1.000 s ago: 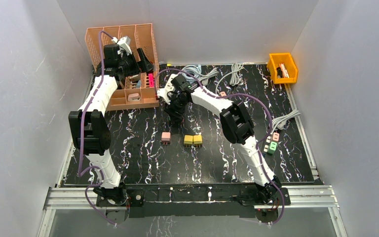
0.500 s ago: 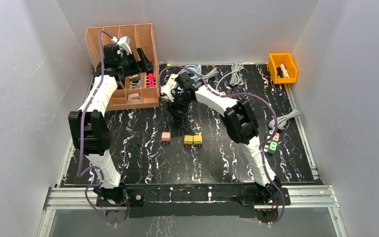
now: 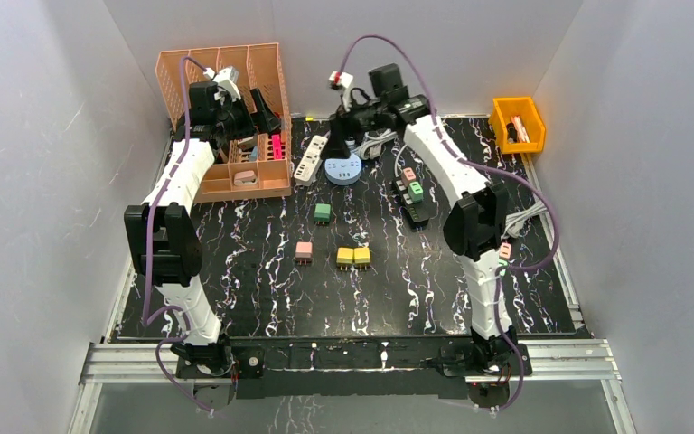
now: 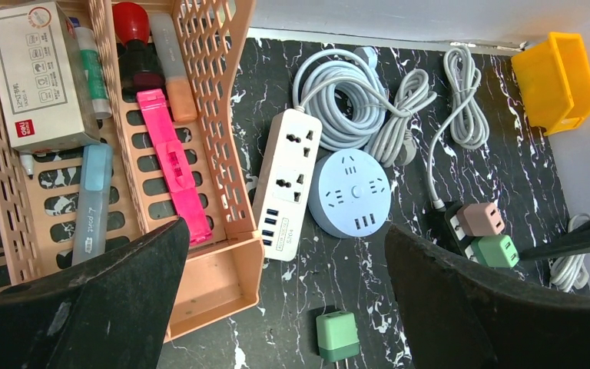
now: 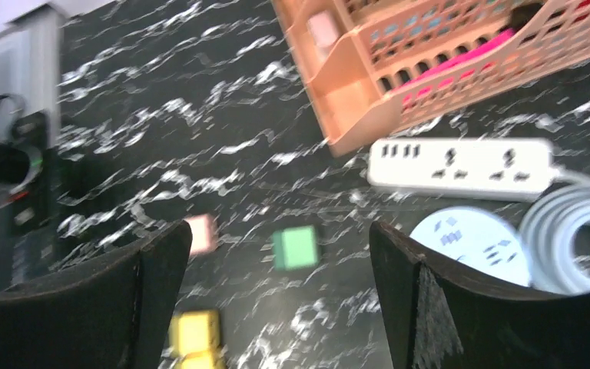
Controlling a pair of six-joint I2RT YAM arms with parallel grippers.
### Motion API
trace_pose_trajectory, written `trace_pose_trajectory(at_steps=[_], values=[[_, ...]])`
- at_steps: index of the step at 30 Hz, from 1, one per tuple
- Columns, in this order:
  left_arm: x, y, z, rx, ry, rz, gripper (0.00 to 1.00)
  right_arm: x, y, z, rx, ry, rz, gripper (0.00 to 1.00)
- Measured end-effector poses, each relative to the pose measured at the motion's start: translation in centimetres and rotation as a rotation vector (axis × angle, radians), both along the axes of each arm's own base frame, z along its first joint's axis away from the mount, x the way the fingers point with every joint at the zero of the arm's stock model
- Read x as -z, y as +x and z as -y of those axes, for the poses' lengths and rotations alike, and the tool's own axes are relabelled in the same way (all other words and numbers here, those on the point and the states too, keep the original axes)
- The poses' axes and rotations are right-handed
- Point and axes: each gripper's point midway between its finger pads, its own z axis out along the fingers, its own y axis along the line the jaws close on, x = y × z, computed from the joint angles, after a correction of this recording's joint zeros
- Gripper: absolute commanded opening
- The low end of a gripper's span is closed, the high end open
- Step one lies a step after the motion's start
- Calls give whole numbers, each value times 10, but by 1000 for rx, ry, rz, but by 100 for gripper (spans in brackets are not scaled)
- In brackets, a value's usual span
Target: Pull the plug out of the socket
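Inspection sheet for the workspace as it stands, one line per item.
Surface: black marbled table, no spills seen.
Job's things: black strip holds seated pink plug and seated green plug; loose green plug lies on the table.
Clutter: loose pink plug, yellow plugs, white strip, round blue socket, orange basket.
Grippers: left gripper and right gripper open, empty.
Cables: grey coils at far edge.
Surroundings: yellow bin, grey walls.

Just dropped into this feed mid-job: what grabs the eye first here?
A loose green plug lies alone on the black marbled mat, just in front of the round blue socket and the white power strip beside it. The right gripper hangs open and empty near that socket, while the left gripper, also open, hovers by the orange basket at the back left.
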Motion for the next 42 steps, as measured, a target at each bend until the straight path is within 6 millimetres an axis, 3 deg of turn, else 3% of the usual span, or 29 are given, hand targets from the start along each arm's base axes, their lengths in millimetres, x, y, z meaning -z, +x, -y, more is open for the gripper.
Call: trace_pose_trajectory(at_steps=[3,8,12,14,17,20,21,23,25,27,30,32,36,39,42], values=[[-1,0,0,2,3,4,98,-6,-11,19,-75,74,-123,86],[0,0,-1,1,4,4,98,26,-56,40,-66,217,-464,82],[-1,0,-2,0,3,5,98,27,-57,51,98,319,-499,84],[-1,0,-2,0,2,4,98,9,-44,57,232,350,-396,83],[-1,0,-2,1,1,4,98,-49,-21,66,460,401,-92,83],[-1,0,-2,1,1,4,98,-93,-21,58,631,395,188,91],[-1,0,-2,0,1,4,98,-106,-19,56,697,380,268,97],[-1,0,-2,0,1,4,98,-115,-14,52,792,326,360,98],[-1,0,-2,0,1,4,98,-106,4,63,891,230,406,98],[-1,0,-2,0,1,4,98,-84,23,83,961,128,396,98],[-1,0,-2,0,2,4,98,-42,52,131,1047,-18,307,98],[-1,0,-2,1,4,5,98,-17,69,173,1103,-100,217,98],[-1,0,-2,2,3,5,98,3,105,230,1183,-202,88,98],[-1,0,-2,3,-1,4,98,28,114,240,1172,-271,6,97],[-1,0,-2,4,-1,4,99,69,97,229,1101,-364,-104,91]])
